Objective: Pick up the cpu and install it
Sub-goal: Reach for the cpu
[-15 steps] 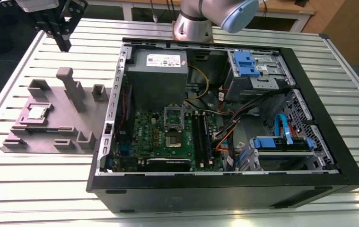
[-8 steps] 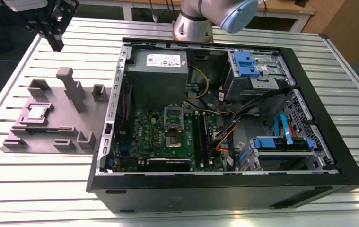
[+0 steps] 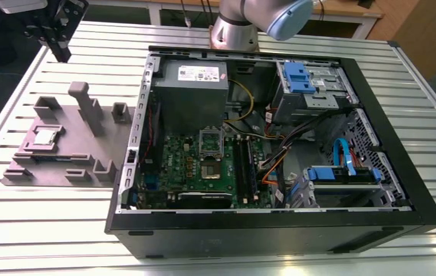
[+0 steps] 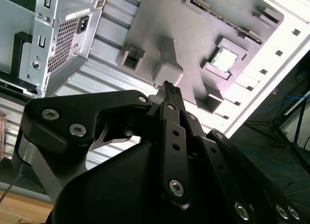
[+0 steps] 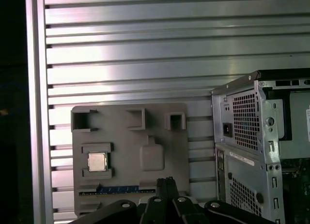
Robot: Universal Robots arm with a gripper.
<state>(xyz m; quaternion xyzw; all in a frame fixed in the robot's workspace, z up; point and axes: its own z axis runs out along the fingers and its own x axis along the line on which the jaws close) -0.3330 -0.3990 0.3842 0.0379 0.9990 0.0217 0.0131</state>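
At the far left, the gripper, fingertips pressed together on nothing, hangs over the tabletop beside the grey fixture plate. We see the cpu lying flat in its square pocket on that plate, apart from the open computer case. We judge a clean pick needs the gripper centred over the chip, square to its edges and clear of the pocket's raised walls.

I see an open computer case on the slatted metal table, green motherboard and grey power supply inside, a grey moulded holder just beside
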